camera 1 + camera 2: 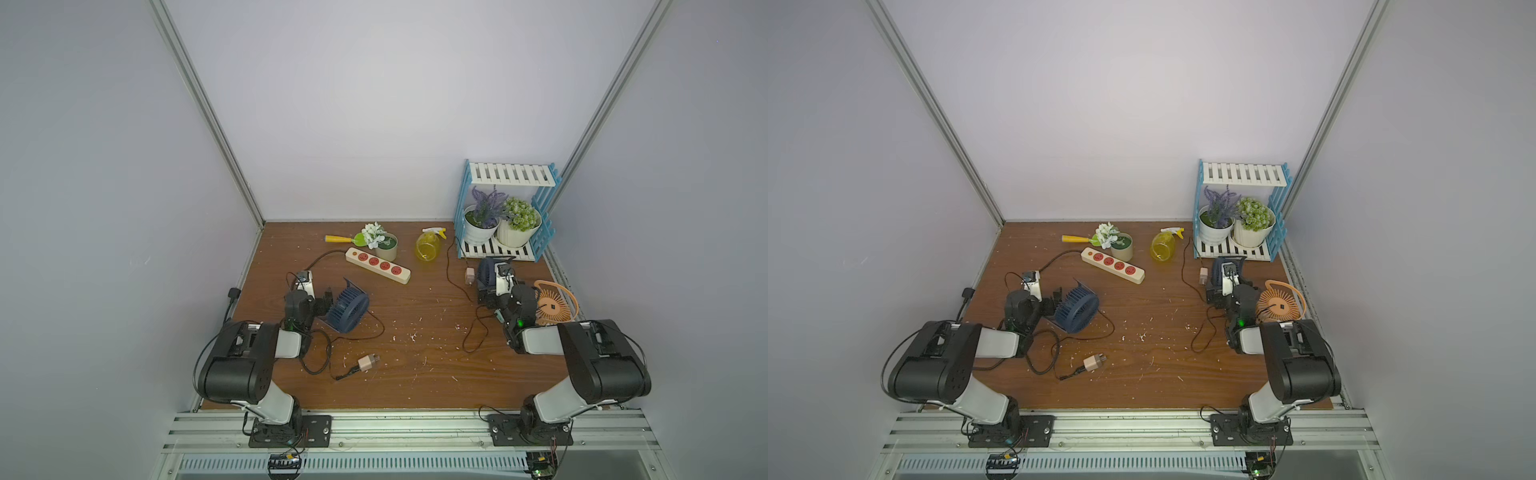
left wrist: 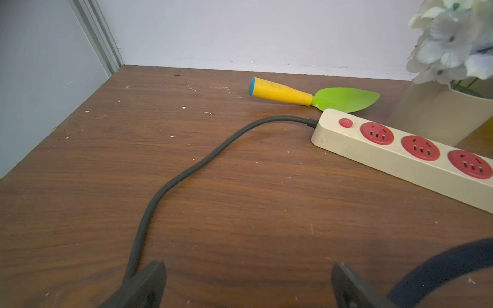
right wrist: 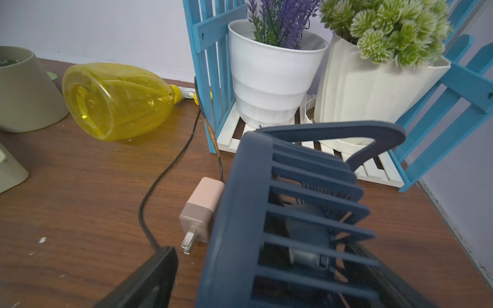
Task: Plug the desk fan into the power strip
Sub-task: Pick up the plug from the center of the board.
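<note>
Left arm (image 1: pixel 232 370) and right arm (image 1: pixel 602 365) show black joints, grey links.

Brown wooden table (image 1: pixel 436 374), crumb-flecked, carrying power strip (image 1: pixel 377 265), trowel (image 1: pixel 338 239), beige pot (image 1: pixel 387 249), toppled yellow spray bottle (image 1: pixel 428 246), blue rack (image 1: pixel 513 173), left navy fan (image 1: pixel 348 311), right navy fan (image 1: pixel 487 272), orange fan (image 1: pixel 555 307), near pink plug (image 1: pixel 368 362), far pink plug (image 1: pixel 469 274)

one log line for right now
left gripper: open | right gripper: open, by blue fan | strip: four sockets empty

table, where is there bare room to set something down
Bare table lies between the power strip, the blue fan near the left gripper and the loose plug. The back left corner by the trowel is free. Crowded around the shelf.
</note>
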You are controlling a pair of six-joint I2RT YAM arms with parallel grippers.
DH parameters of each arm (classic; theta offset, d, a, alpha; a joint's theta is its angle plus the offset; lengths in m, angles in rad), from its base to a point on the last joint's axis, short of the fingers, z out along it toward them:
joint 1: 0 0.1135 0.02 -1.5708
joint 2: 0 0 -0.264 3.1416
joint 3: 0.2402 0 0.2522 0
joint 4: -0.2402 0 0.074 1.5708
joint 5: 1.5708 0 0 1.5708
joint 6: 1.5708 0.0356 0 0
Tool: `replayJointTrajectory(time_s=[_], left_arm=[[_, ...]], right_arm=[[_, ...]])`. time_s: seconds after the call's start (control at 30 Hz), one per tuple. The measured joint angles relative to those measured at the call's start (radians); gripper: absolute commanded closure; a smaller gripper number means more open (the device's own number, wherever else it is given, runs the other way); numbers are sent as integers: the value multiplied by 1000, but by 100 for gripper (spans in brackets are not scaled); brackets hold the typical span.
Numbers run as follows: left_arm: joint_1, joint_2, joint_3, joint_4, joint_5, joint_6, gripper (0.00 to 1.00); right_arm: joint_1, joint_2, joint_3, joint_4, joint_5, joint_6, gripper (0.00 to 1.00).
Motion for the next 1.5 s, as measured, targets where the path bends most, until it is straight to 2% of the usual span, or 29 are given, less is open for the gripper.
replayJointTrajectory(time_s=[0.8,0.87,0.97,1.07,1.13,1.2,1.27,1.37,1.5], left_arm=[[18,-6,0,-3,10,-7,1],[19,-52,-10,-14,-2,-15,1],[20,-268,-64,-61,-26,-34,1],[20,-494,-64,-177,-62,-71,1],[20,-607,-42,-276,-82,-94,1],[18,-678,1,-388,-101,-118,1],[4,-714,66,-512,-114,-147,1],[-32,-718,179,-668,-107,-186,1],[-105,-697,325,-847,-51,-241,1]], right_arm=[[-2,0,0,0,-5,0,0],[-4,0,0,0,-5,1,0],[-5,-14,-10,11,28,16,1],[-5,-140,-54,-42,105,48,0],[-6,-294,-64,-132,175,96,1],[-14,-462,-52,-226,226,153,0],[-25,-614,-27,-316,222,186,0],[-28,-751,48,-476,123,218,1],[9,-761,164,-639,-89,262,0]])
